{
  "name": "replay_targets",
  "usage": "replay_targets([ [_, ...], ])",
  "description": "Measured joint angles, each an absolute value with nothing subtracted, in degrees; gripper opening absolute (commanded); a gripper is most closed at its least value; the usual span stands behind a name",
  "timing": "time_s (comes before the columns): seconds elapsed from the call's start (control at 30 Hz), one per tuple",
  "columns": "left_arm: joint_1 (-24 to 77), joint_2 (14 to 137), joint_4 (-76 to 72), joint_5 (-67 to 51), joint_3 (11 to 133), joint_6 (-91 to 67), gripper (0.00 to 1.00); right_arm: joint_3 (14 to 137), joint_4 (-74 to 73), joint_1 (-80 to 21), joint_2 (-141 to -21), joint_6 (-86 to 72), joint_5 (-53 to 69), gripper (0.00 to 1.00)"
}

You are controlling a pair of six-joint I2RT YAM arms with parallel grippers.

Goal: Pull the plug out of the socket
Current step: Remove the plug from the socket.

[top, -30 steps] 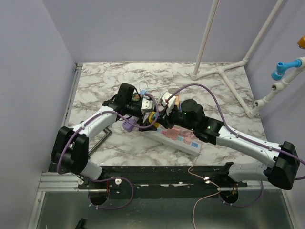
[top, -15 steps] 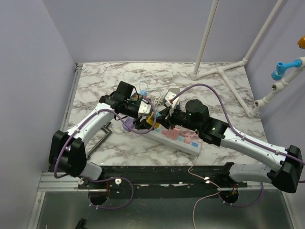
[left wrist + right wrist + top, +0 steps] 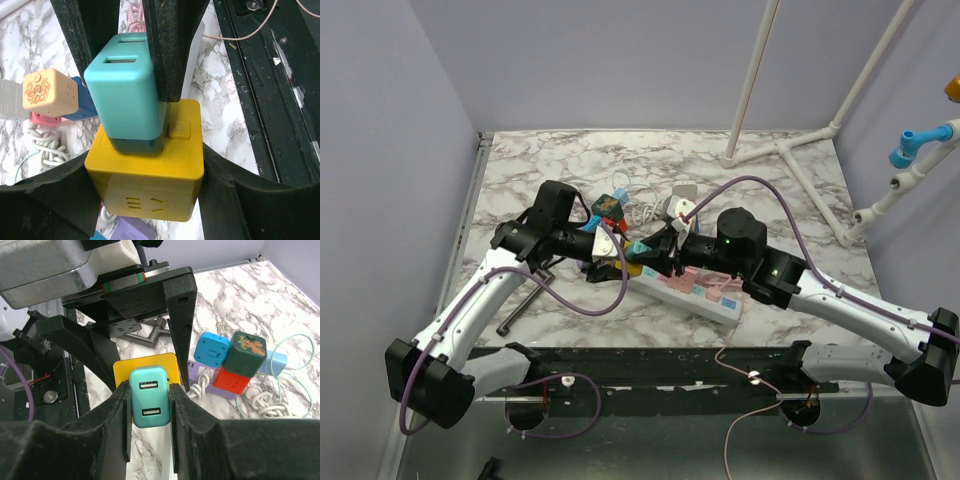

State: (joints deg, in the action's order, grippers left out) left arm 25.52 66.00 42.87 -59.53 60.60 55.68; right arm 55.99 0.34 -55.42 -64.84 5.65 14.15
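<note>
Near left edge of bench [image 3: 800, 200]: grey metal bar [image 3: 517, 305], lying flat. At mid-bench: left gripper [image 3: 145, 170], jaws clenched on opposite sides of yellow socket cube [image 3: 150, 192]. Seated against one face of that cube: teal plug [image 3: 125, 100], not yet pulled free. On plug flanks: right gripper [image 3: 148, 405], jaws grasping the plug body. Beyond, toward far edge: blue, green and red adapter cubes [image 3: 243, 352] beside coiled white cable [image 3: 265, 405]. Right of grippers: white power strip [image 3: 725, 310], angled toward near edge, pink plugs [image 3: 700, 278] inserted.
</note>
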Motion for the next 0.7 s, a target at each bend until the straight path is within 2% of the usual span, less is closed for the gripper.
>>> replay_targets([
  [0.4, 25.30, 67.13, 44.73, -56.25, 65.23, 48.12, 0.00, 57.49, -2.17, -55.70, -62.65, 10.68, 12.38, 0.01],
  [0.7, 22.39, 66.63, 54.54, -50.09, 63.18, 51.05, 0.00, 59.94, -4.45, -54.92, -53.58, 12.47, 4.84, 0.01],
])
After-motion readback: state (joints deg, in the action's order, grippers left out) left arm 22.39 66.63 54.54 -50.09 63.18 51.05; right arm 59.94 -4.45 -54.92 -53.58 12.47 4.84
